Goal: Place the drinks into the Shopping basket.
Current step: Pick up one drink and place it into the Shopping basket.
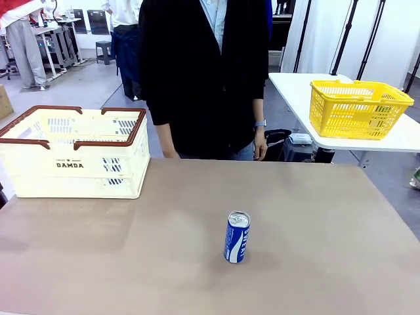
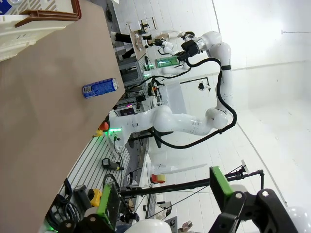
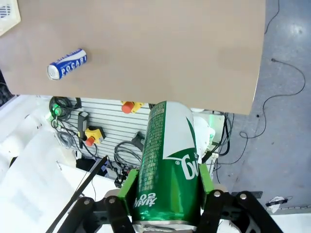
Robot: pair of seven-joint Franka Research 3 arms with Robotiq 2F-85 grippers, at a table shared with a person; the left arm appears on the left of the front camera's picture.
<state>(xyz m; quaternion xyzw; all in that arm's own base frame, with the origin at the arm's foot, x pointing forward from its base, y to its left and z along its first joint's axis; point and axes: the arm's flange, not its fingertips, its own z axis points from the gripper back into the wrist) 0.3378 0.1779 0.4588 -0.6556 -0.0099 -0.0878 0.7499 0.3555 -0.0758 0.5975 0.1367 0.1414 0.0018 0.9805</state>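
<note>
Far left, at the worktop's [image 1: 328, 216] back corner: Shopping basket [image 1: 72, 152], upright, open top facing up, "DAMDA" side towards the robot. Left jaws spread wide, green pads [image 2: 108, 208] with nothing between them, held back off the worktop's near side, on the same side as the basket.

Middle, towards the near edge: blue can [image 1: 237, 237], upright, long axis vertical, standing free and well apart from the basket.

Right: right jaws clamped on the dark green can [image 3: 167, 160], one pad on each flank, long axis running along the fingers. Held clear of the worktop, beyond its near edge. Seen from the left wrist, raised well above the surface and seemingly about parallel to the blue can.

From these jaws, basket far off towards the upper-left corner of the right wrist view, blue can between the two. Likely next: a long carry leftward and away from the robot, across the middle, high enough to pass the standing can and the brown rim, then release above the open top.
</note>
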